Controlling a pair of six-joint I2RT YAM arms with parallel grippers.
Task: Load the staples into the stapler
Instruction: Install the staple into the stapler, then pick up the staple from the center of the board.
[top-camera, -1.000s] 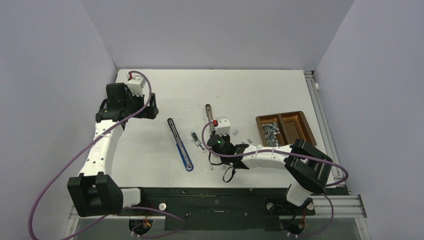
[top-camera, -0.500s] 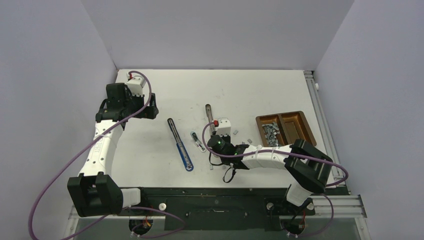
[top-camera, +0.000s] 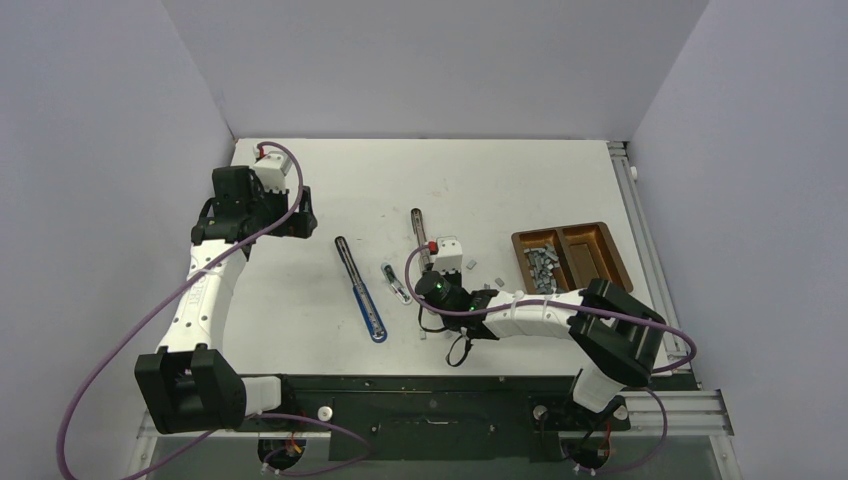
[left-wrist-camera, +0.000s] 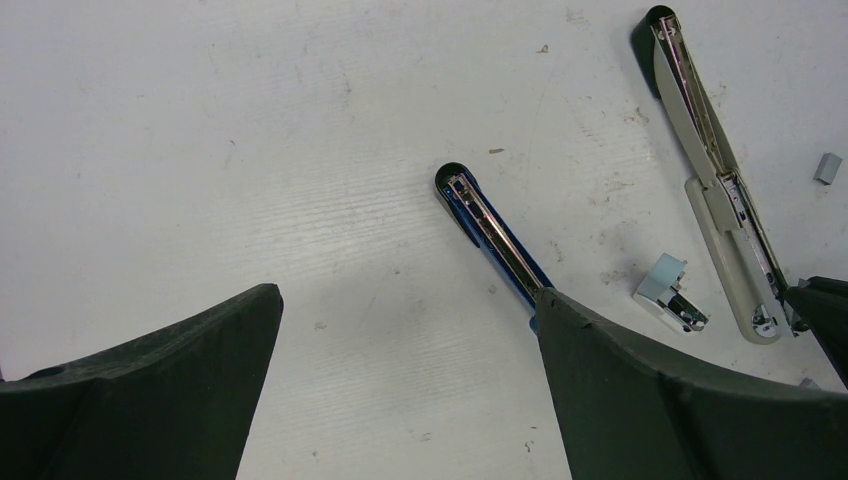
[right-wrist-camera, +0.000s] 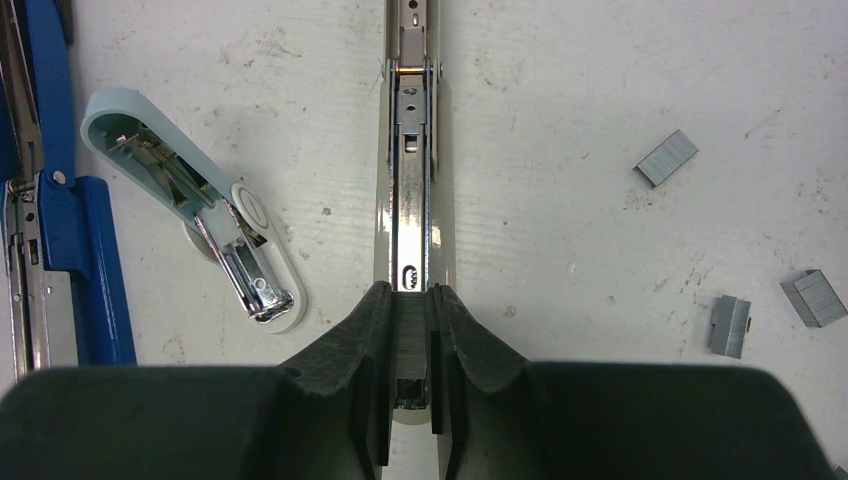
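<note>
Open room over far table (top-camera: 500, 180); blue stapler (top-camera: 360, 290), small pale stapler (top-camera: 397, 283) crowd grey stapler's (right-wrist-camera: 410, 200) left; loose staples (right-wrist-camera: 666, 157) litter right.

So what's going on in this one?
The right end effector is shut on a staple strip, holding it at the near end of the metal channel of the opened beige stapler. The left end effector hangs open and empty over the left side of the table. More staples sit in the wooden tray; loose strips lie nearby.
</note>
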